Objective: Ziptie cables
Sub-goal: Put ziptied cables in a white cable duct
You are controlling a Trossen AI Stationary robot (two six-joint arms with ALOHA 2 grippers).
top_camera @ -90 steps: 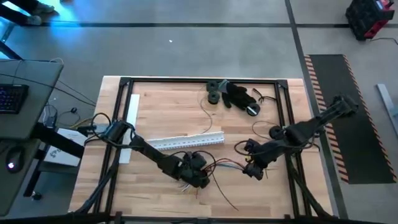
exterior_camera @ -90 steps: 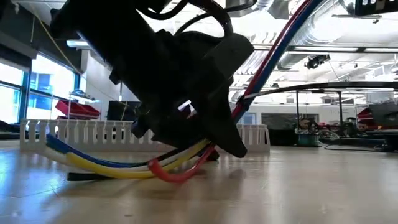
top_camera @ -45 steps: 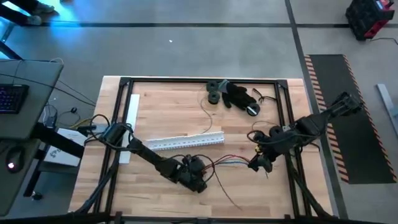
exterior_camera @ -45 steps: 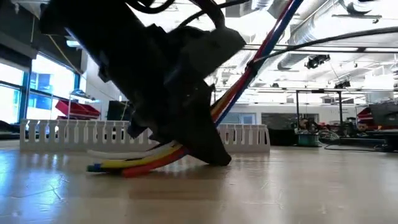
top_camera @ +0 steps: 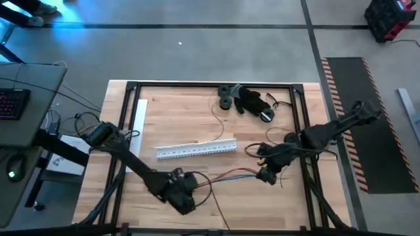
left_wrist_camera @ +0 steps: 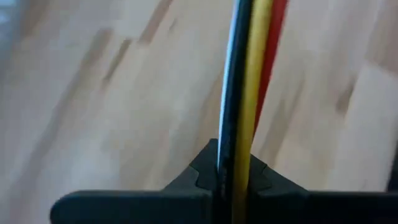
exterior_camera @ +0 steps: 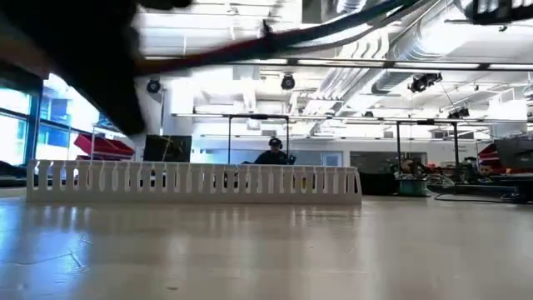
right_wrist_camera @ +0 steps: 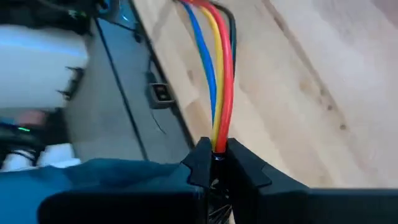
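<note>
The cables (top_camera: 230, 175), a bundle of thin red, yellow, blue and dark wires, run almost straight between my two grippers over the near half of the table. My left gripper (top_camera: 187, 190) is shut on the bundle's left part and my right gripper (top_camera: 266, 174) on its right part. In the low view the cables (exterior_camera: 275, 37) cross the top of the picture, clear of the tabletop. A thin dark zip tie tail trails from the bundle near the left gripper toward the near edge. My left gripper pinches the bundle (left_wrist_camera: 239, 155) between its two fingers, which lie across the wires, side by side in the gap. The bundle runs straight on from the fingers, lifted off the wood. My right gripper pinches the bundle's other part (right_wrist_camera: 217, 140) between its two fingers, across the wires. The wires leave the fingers close together and straight, above the table.
A long white perforated strip (top_camera: 195, 149) lies mid-table, far of the cables; in the low view the strip (exterior_camera: 196, 179) stands behind them. A second white strip (top_camera: 139, 121) lies along the left. A black lumpy heap (top_camera: 249, 99) sits at the far edge. A person (exterior_camera: 273, 154) is in the room behind.
My left gripper has gone toward the table's left and near edges and up, carrying its part of the cables. The bundle, which lay curved on the table, is now lifted clear and drawn nearly straight between the grippers.
</note>
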